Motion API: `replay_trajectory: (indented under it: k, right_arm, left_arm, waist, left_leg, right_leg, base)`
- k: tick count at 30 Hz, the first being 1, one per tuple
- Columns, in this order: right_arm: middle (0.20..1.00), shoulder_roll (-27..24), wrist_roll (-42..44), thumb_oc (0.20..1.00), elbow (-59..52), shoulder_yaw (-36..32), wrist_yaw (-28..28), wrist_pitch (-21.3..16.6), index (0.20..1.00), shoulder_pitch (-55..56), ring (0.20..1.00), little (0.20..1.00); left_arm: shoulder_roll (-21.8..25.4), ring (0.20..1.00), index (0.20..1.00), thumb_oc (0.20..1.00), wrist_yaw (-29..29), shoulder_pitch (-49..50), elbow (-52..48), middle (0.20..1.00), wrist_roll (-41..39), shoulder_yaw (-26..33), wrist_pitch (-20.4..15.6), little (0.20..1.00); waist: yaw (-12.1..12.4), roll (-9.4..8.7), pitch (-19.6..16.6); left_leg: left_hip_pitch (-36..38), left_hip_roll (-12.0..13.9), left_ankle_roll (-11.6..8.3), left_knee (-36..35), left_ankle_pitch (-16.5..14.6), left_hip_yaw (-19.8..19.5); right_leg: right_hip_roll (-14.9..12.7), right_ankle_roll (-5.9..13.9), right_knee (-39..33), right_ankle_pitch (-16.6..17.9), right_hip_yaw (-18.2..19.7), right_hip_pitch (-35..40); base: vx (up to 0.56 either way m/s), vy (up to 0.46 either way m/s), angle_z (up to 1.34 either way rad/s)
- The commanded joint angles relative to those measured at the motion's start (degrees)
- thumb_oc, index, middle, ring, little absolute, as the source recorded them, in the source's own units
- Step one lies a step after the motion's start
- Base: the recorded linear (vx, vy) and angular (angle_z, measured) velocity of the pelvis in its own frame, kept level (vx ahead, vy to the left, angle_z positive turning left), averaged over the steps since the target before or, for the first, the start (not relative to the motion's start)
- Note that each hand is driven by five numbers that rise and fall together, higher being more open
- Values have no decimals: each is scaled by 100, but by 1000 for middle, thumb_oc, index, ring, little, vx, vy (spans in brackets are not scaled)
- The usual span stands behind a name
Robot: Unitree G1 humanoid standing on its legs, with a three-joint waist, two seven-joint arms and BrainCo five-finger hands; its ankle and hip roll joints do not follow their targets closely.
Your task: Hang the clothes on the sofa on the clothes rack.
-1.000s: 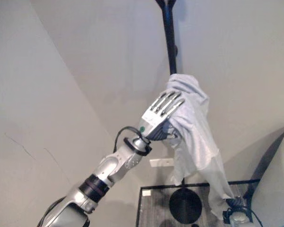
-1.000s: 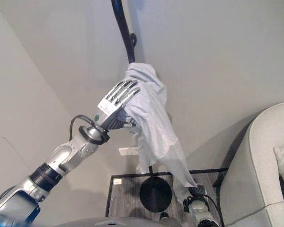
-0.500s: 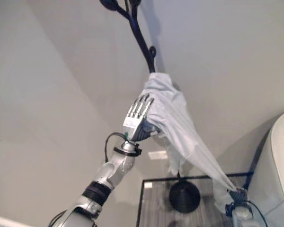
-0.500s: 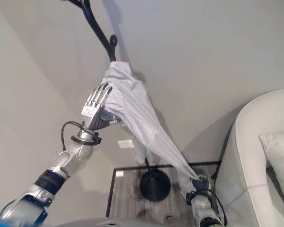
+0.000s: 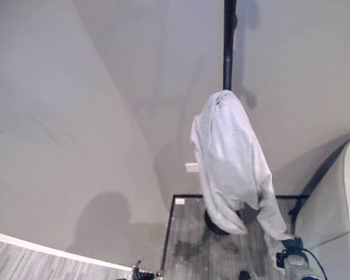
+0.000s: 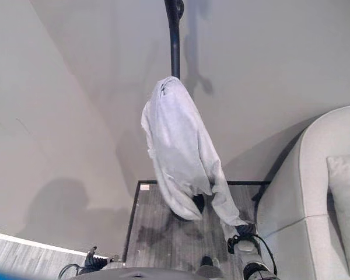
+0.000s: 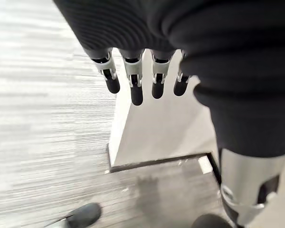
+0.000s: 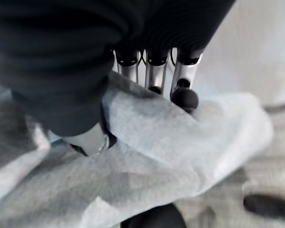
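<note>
A pale grey garment (image 5: 228, 160) hangs draped over a hook on the black pole of the clothes rack (image 5: 227, 46), drooping down past the rack's round base (image 6: 195, 204). Its lower end trails to my right hand (image 5: 290, 246), low by the sofa. In the right wrist view that hand (image 8: 149, 71) is shut on the cloth (image 8: 180, 137), fingers and thumb pinching a fold. My left hand (image 7: 135, 88) hangs apart from the garment over the grey floor, with its fingers straight and nothing held.
A light sofa (image 6: 303, 192) with a cushion (image 6: 347, 198) stands at the right, close to the rack. The rack stands on a dark-edged grey mat (image 5: 186, 245) against the pale wall. A wall corner juts out at the left.
My left hand has let go of the garment and dropped to the bottom edge of the eye views. The garment now hangs from the rack on its own. The right hand still holds its lower end. The camera shifted.
</note>
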Motion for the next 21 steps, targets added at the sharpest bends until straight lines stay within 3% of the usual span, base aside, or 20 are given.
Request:
replay_trajectory:
  k: [1, 7, 9, 10, 21]
  right_arm:
    - [200, 20, 154, 200, 319, 116, 8, -60, 200, -220, 200, 200]
    - [200, 32, 69, 200, 454, 206, 138, -24, 200, -250, 200, 200]
    - [868, 28, 22, 868, 470, 238, 149, -13, 868, -255, 868, 868]
    - [1000, 30, -62, 1000, 475, 266, 129, -5, 1000, -261, 1000, 1000]
    - [1000, 139, 442, 1000, 663, -31, 254, -94, 1000, -181, 1000, 1000]
  left_arm:
    - [234, 1000, 1000, 1000, -112, -322, 275, 1000, -301, -14, -227, 1000]
    - [258, 1000, 1000, 1000, -157, -395, 377, 1000, -208, -63, -248, 1000]
    - [267, 1000, 1000, 1000, -160, -400, 392, 1000, -206, -68, -248, 1000]
    - [272, 1000, 1000, 1000, -170, -407, 408, 1000, -217, -56, -253, 1000]
    - [197, 1000, 1000, 1000, -429, -351, 628, 1000, -972, 337, -286, 1000]
  waist:
    - [-34, -415, -198]
    - [25, -527, -246]
    - [35, -544, -251]
    - [44, -564, -257]
    - [104, -703, -318]
  left_leg:
    - [57, 139, -109, 57, 129, 38]
    - [81, 144, -97, 53, 88, 56]
    - [81, 143, -96, 53, 88, 58]
    - [84, 145, -94, 55, 82, 59]
    - [71, 147, -75, 66, 35, 88]
  right_leg:
    - [-186, 21, 178, -815, 74, 306]
    - [-184, 32, 166, -797, 92, 323]
    - [-182, 33, 165, -795, 98, 322]
    - [-182, 41, 164, -791, 100, 323]
    - [-180, 75, 160, -740, 143, 289]
  base:
    - [19, 8, -10]
    - [7, 6, -6]
    - [0, 0, 0]
    - [0, 0, 0]
    - [-4, 10, -4]
